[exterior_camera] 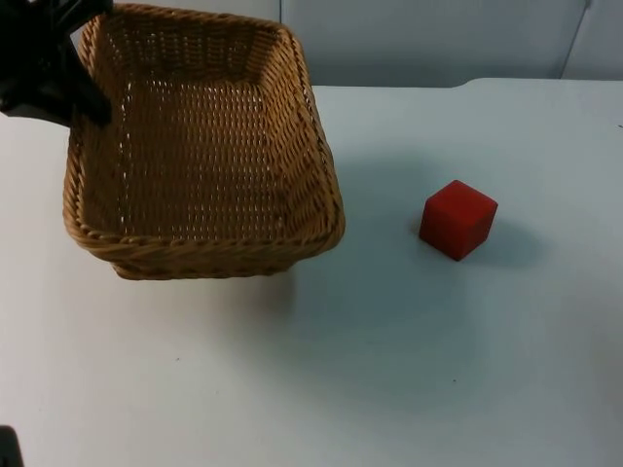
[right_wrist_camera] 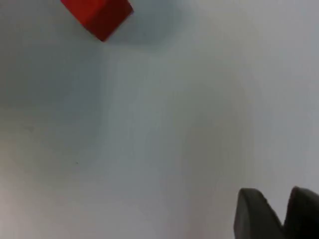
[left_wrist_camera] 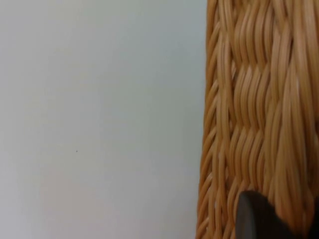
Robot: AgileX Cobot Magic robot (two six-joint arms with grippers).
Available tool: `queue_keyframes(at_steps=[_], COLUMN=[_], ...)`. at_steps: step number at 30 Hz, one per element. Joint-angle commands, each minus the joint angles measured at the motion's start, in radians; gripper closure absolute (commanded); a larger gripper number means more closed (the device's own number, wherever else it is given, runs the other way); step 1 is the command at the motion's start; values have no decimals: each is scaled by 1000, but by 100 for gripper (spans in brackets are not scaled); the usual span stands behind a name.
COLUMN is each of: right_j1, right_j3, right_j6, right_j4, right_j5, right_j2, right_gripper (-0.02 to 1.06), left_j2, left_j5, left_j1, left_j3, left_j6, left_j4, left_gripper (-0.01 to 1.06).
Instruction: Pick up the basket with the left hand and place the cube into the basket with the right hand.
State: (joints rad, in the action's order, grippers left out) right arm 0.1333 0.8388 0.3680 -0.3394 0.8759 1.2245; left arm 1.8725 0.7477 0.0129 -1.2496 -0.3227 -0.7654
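On the white table (exterior_camera: 409, 370), right half, sits the red cube (exterior_camera: 458, 219), alone, one corner turned toward the camera, well apart from the basket (exterior_camera: 200, 156). Basket fills the left half of the top view, tilted, shadow under its near edge, so it looks lifted off the table rather than resting flat. Left gripper (exterior_camera: 68, 88) is at the basket's far-left rim, clamped on the wicker wall; in the left wrist view a black fingertip presses against the weave (left_wrist_camera: 259, 99), table beside it. So the lift step looks done or nearly so.

Right gripper (right_wrist_camera: 276, 214) hangs over bare table. In the right wrist view the cube (right_wrist_camera: 97, 15) lies well ahead of the fingertips and off to one side, not between them. Two dark fingertips stand close together with a thin gap, holding nothing; a narrow setting.

Key relation: the cube lies beyond the right gripper and the basket lies to the cube's left across open table. Right arm is the nearer one to the cube. Likely next: fingers spread wider, reach forward over the cube, square up to two flat faces, since it sits rotated. Basket opening faces up, roomy target.
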Motion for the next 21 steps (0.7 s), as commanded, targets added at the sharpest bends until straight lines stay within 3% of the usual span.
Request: queue_keyframes(at_steps=[1,8,13,15,21], right_j1=[-15,-203,-317,-357,-367], right_j3=[32,170,244,300,380], right_j6=[59,56,-66,-178,-232], right_j4=[-33,65,241,339,303], right_j5=[18,35,55,128,218], right_j2=[1,12,92,183,324], right_gripper=[84,57,48,48,48], left_j2=[-16,-16,-16,-16,-16], left_j5=[-11,-46,-62,-69,-80], left_j1=[-1,-1,-1,-1,-1], left_j3=[-10,-10,-10,-10,-10], left_j6=[-14,-14,-14,-14,-14], left_j4=[-31,-34,-38,-38,-38], left_gripper=[105,105,105,105,105])
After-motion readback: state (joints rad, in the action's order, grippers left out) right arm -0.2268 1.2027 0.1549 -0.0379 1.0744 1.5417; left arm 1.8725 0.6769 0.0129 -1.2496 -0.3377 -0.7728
